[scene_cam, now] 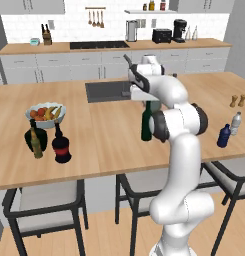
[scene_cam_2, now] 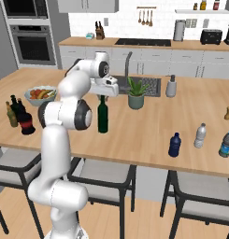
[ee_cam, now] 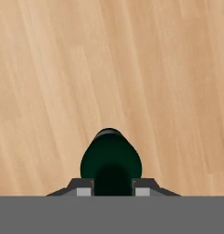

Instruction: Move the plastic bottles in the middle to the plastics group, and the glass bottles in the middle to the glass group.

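My gripper [scene_cam: 150, 103] [scene_cam_2: 102, 96] [ee_cam: 112, 191] is shut on the neck of the tall dark green wine bottle [scene_cam: 146, 127] [scene_cam_2: 103, 116] [ee_cam: 111, 160]. That bottle is upright at mid-counter. Whether its base touches the wood I cannot tell. At the left end, the squat black bottle with a red band [scene_cam: 61, 146] [scene_cam_2: 26, 122] stands beside the fat green bottle [scene_cam: 32, 134] and the slim olive-brown bottle [scene_cam: 37, 146]. At the right end, the small dark blue bottle [scene_cam: 223, 136] [scene_cam_2: 175, 144] stands next to the clear water bottle [scene_cam: 235, 123] [scene_cam_2: 200, 136].
A fruit bowl [scene_cam: 45, 114] sits behind the left bottles. The sink [scene_cam: 108, 91], a potted plant [scene_cam_2: 136, 93] and a soap dispenser [scene_cam_2: 170, 87] lie beyond the arm. Two brown shakers [scene_cam: 237, 101] stand far right. Stools [scene_cam: 41, 200] line the counter's near edge.
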Tool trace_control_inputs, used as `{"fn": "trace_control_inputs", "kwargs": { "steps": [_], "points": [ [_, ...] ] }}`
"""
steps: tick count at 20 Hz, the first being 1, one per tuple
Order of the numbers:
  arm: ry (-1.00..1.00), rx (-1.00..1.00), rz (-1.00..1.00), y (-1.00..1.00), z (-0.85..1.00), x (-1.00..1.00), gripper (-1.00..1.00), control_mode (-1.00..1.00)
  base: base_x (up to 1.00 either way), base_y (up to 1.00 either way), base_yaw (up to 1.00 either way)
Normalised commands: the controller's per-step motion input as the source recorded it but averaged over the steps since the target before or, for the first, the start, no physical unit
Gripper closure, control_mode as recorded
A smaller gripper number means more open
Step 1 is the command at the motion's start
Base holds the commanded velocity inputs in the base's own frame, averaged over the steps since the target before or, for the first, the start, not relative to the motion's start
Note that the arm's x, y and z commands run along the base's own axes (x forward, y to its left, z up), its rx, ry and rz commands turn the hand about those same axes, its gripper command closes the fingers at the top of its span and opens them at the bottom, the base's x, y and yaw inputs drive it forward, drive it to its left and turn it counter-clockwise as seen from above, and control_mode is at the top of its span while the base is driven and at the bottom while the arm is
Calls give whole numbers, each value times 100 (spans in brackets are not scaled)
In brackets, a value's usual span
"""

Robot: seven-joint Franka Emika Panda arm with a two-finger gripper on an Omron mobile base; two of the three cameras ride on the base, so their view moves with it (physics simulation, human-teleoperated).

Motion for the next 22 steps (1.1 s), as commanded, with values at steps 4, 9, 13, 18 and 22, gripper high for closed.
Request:
{"fn": "trace_control_inputs", "kwargs": {
  "steps": [4,9,13,18,22],
  "points": [
    [0,0,0,53,4,-70,100,-100,0,0,0],
    [-2,0,0,72,11,-45,100,-100,0,0,0],
    [-2,0,0,82,8,-8,100,-100,0,0,0],
    [-1,0,0,74,11,0,100,-100,0,0,0],
    [0,0,0,61,5,0,100,-100,0,0,0]
  ]
}}
